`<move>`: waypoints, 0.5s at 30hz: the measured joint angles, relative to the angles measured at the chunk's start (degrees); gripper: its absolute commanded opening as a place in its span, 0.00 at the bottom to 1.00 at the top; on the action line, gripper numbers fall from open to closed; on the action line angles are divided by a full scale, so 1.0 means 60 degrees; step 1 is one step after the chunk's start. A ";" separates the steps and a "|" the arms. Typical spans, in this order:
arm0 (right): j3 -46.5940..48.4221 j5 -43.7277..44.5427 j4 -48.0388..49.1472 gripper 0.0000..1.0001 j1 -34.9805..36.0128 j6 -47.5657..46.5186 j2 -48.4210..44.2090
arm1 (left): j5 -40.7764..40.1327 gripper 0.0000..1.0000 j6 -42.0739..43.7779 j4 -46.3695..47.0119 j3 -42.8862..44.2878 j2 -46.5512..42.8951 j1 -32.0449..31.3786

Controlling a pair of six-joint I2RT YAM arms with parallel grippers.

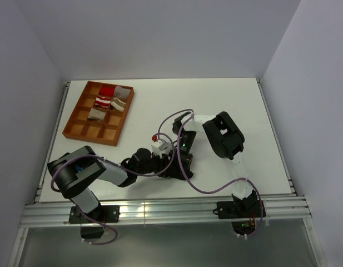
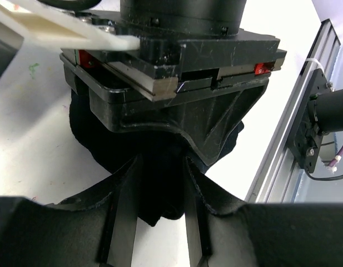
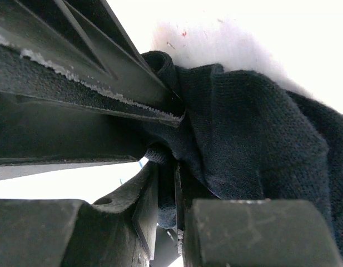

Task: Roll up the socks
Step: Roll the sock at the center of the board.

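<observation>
A black sock [image 2: 160, 189] is bunched up on the white table [image 1: 227, 105], just in front of the arm bases. My left gripper [image 2: 160, 222] reaches in from the left, and the dark fabric fills the gap between its two fingers [image 2: 124, 217]. My right gripper [image 3: 174, 206] comes down from above and pinches a fold of the same sock [image 3: 254, 139]. The two grippers meet at the middle of the table, left gripper [image 1: 167, 167] and right gripper [image 1: 182, 158] almost touching. From above, the sock is mostly hidden under them.
A wooden compartment tray [image 1: 76, 125] sits at the back left with several rolled fabric bundles [image 1: 107, 97] in its far cells. An aluminium rail [image 1: 160, 211] runs along the near table edge, close to the sock [image 2: 282, 139]. A purple cable [image 1: 215, 189] loops over the table.
</observation>
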 measured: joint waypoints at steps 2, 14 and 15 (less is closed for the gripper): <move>-0.0004 0.0022 -0.0011 0.14 -0.0025 0.0029 0.0000 | 0.0000 0.40 -0.0073 0.0237 -0.0011 0.0131 -0.0018; -0.0004 0.0080 0.0011 0.14 -0.0062 0.0262 0.0000 | 0.0295 0.44 -0.0379 0.1082 -0.0280 0.0321 -0.0047; -0.0004 0.0084 0.0011 0.14 -0.0066 0.0277 0.0000 | 0.0313 0.42 -0.0390 0.1104 -0.0280 0.0375 -0.0047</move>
